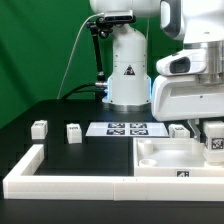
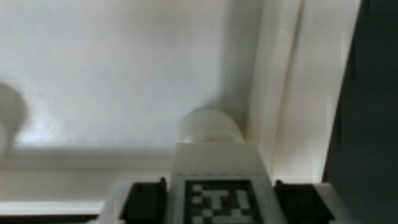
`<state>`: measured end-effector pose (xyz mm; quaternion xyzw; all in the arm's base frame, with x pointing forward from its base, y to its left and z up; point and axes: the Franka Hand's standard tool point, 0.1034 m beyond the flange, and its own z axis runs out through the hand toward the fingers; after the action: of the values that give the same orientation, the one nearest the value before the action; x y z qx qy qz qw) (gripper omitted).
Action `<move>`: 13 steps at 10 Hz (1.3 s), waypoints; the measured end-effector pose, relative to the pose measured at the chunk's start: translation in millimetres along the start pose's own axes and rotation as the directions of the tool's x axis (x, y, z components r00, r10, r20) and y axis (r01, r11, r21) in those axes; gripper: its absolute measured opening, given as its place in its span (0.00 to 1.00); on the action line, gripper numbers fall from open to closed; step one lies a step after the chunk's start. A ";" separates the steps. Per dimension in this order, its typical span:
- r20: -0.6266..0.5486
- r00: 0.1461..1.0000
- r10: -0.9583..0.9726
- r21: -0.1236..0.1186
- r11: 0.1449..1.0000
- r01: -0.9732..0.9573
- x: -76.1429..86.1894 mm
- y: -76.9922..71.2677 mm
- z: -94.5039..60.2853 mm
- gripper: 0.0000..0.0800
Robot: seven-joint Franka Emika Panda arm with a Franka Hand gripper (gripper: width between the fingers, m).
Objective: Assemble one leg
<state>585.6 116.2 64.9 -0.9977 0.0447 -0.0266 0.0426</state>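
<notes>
My gripper (image 1: pixel 214 143) is shut on a leg (image 1: pixel 214 142), a small white block with a black-and-white tag, and holds it over the right part of the big white square tray part (image 1: pixel 160 163). In the wrist view the leg (image 2: pixel 215 190) sits between my two dark fingers (image 2: pixel 143 203), just above the tray's floor (image 2: pixel 125 90) and on top of a round corner socket near its raised rim (image 2: pixel 290 80). Three more legs stand on the table: one at the exterior view's left (image 1: pixel 39 129), one next to it (image 1: pixel 74 132), one by the tray's far edge (image 1: pixel 178 130).
The marker board (image 1: pixel 127 128) lies behind the tray, in front of the arm's white base (image 1: pixel 128 70). The long white L-shaped border wall (image 1: pixel 70 180) runs along the table's front and left side.
</notes>
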 end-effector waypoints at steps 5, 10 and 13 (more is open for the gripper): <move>0.018 0.809 0.588 0.027 0.808 -0.588 -4.7 -14.9 6.1 0.36; 0.037 0.663 0.748 0.028 0.662 -0.749 -0.1 -16.8 4.9 0.46; 0.022 0.836 0.548 0.032 0.835 -0.549 5.8 -8.2 -0.6 0.77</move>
<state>592.0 123.8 66.5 -0.9423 0.3278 -0.0081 0.0670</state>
